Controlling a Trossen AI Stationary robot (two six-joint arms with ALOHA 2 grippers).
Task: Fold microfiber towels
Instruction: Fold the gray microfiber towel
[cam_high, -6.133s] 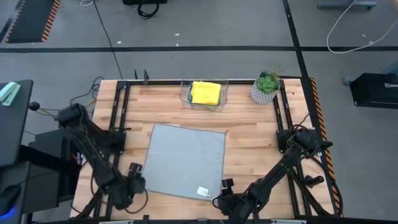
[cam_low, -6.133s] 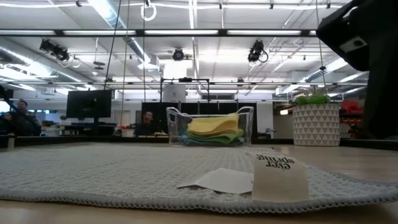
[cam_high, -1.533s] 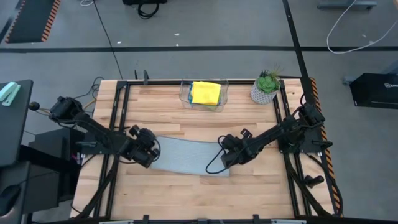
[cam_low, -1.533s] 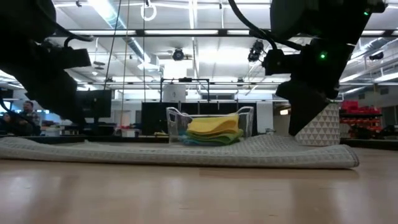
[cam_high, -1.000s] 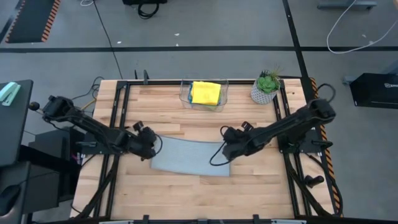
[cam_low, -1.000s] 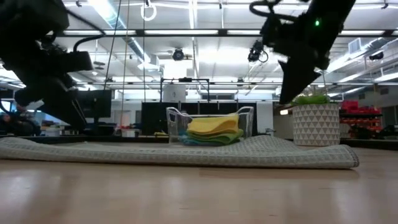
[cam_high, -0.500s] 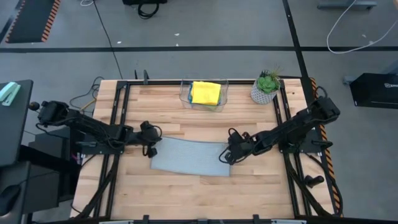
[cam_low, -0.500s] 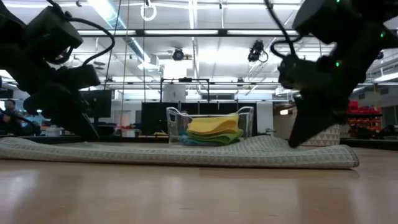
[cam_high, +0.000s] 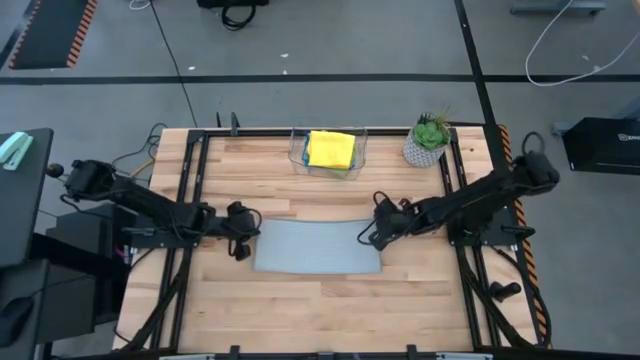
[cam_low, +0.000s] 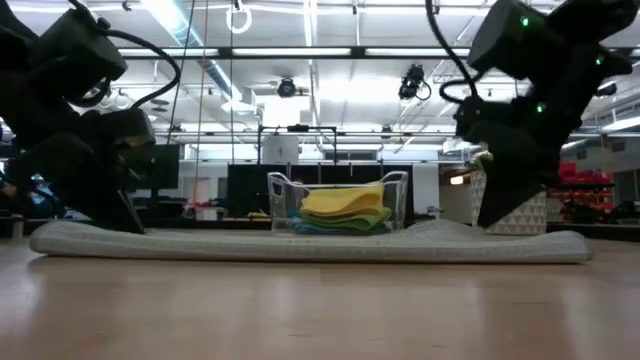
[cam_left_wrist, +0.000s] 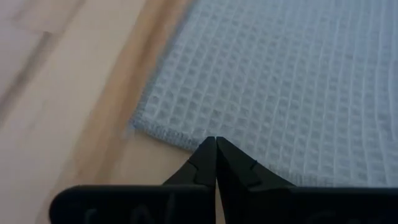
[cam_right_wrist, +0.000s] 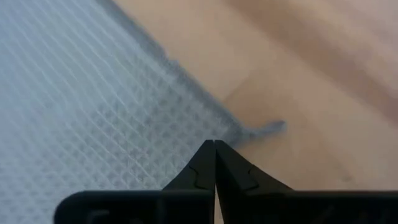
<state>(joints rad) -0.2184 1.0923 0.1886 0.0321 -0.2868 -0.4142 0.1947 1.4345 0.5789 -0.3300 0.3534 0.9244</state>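
Note:
The grey towel (cam_high: 315, 247) lies folded in half, a flat rectangle on the table's middle; it also shows in the low view (cam_low: 300, 245). My left gripper (cam_high: 246, 240) is shut at the towel's left edge, near the far left corner (cam_left_wrist: 134, 124). My right gripper (cam_high: 368, 238) is shut at the towel's right edge, near the far right corner (cam_right_wrist: 273, 129). The yellow towel (cam_high: 331, 148) tops a stack in a clear bin (cam_high: 298, 158), with green and light blue towels under it (cam_low: 340, 222). My left gripper sets its shut fingertips (cam_left_wrist: 216, 144) down on the towel's left edge (cam_left_wrist: 186, 140), slanting down from the table's left. The towel lies flat on the table. My right gripper sets its shut fingertips (cam_right_wrist: 214, 148) down on the towel just inside its right edge (cam_right_wrist: 233, 134), slanting down from the table's right.
The clear bin stands at the far middle of the table. A potted plant (cam_high: 428, 140) in a white pot stands at the far right. Black frame rails (cam_high: 190, 200) run along both sides. Bare wood (cam_high: 320, 310) lies near the front edge.
Both shut grippers have come down at the towel's two ends. The towel has slid a little toward the table's right edge and turned from slanted to square with the table; its raised right part now lies flatter.

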